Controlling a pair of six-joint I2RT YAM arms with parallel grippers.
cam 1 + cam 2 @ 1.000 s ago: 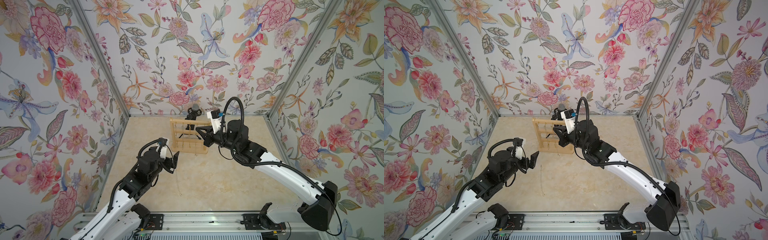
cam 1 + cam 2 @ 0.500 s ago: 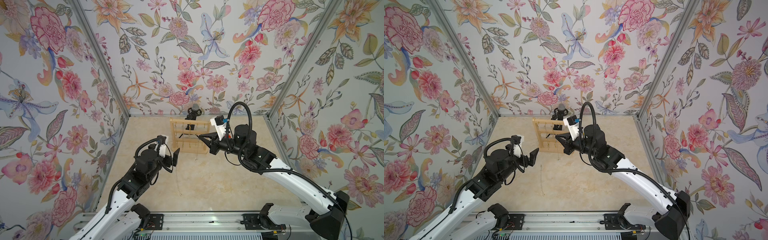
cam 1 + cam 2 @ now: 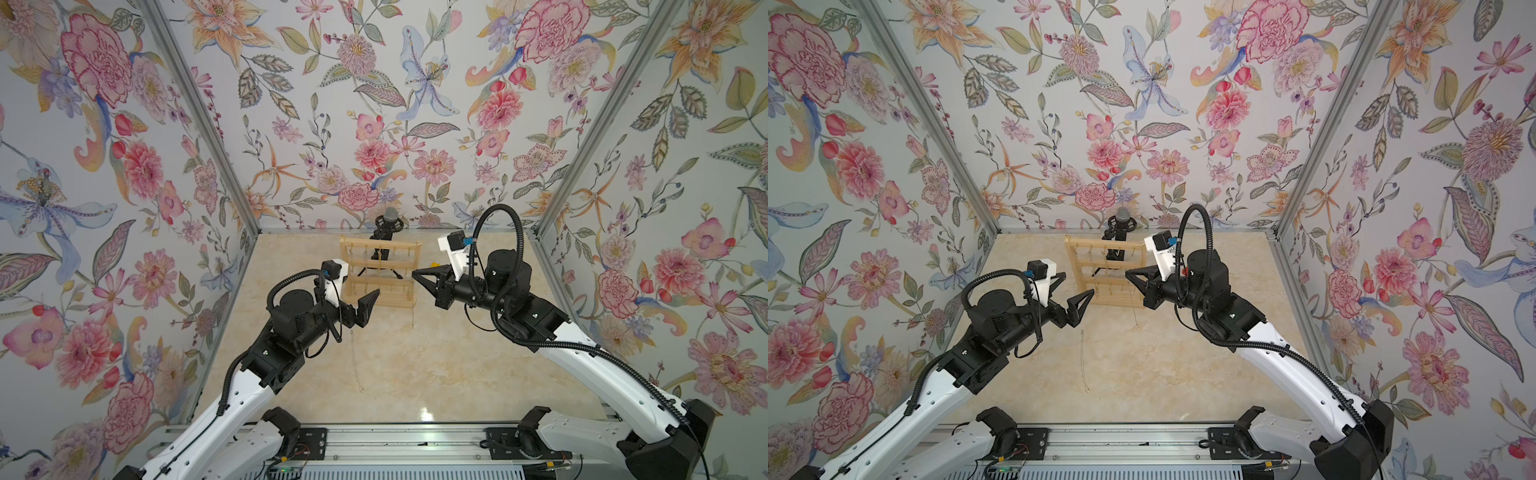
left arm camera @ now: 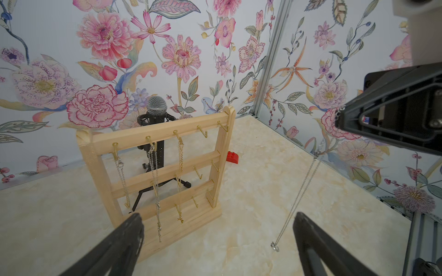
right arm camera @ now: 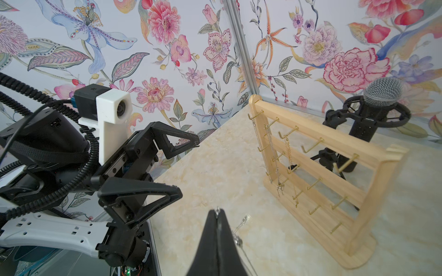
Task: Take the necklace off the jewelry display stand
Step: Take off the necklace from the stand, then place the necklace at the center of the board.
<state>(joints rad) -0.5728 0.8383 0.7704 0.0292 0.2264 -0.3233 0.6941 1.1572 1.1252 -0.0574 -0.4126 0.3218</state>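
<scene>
R pincer (image 3: 413, 272) clenched on necklace (image 4: 299, 191). Chain hangs down from tips, off stand (image 4: 157, 130), just beside its R post. L pincer (image 3: 1076, 284) released, empty, nr stand front.

A grey-headed microphone (image 3: 390, 216) is standing on a black tripod (image 5: 328, 159) at the far middle of the cream marbled tabletop (image 3: 415, 365), close to the back wall. A small red brick (image 4: 232, 157) is lying on the tabletop near the tripod's feet. Floral wallpaper (image 3: 374, 104) is covering the three walls, and a metal rail (image 3: 395, 440) is running along the near edge.
</scene>
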